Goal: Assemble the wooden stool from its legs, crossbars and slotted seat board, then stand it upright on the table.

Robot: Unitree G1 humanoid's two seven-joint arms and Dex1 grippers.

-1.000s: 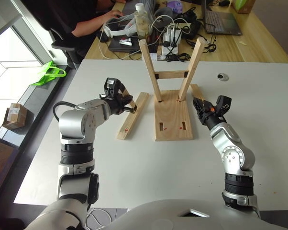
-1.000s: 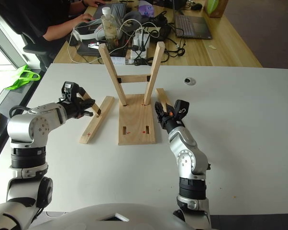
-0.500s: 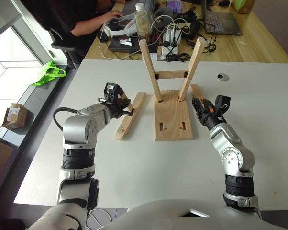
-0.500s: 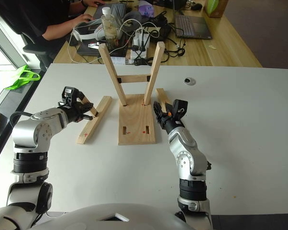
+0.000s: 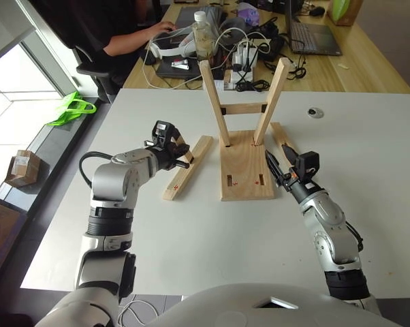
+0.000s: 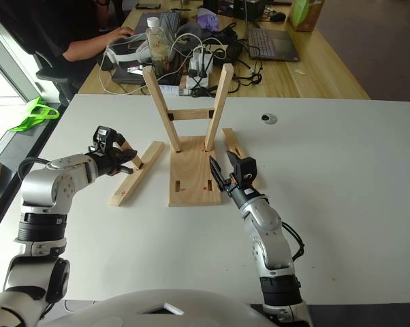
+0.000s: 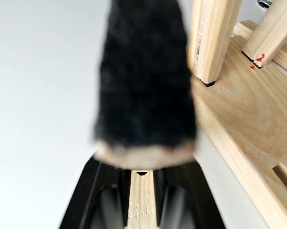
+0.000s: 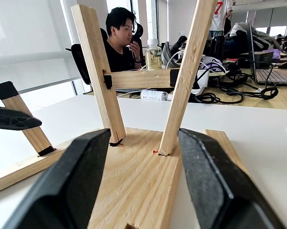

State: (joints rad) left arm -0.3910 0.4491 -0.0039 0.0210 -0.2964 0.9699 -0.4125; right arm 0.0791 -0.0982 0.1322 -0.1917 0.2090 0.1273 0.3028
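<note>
L hand clamped on crossbar of loose leg lying left of the seat board, prob. to carry it to the empty slots; R hand, fingers apart, hovers at board's right edge.

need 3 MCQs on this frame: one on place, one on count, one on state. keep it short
1. Where is the board?
A) flat on the table
B) on the floor
C) leaning on a bottle

2. How many legs stand in the board?
A) one
B) two
C) four

3. The right end effector is:
A) shut on a leg
B) shut on the board
C) open, empty

Answers:
1 A: the board lies flat on the white tabletop.
2 B: two legs rise from its far end, joined by a crossbar.
3 C: its fingers are spread wide and grip nothing.
</note>
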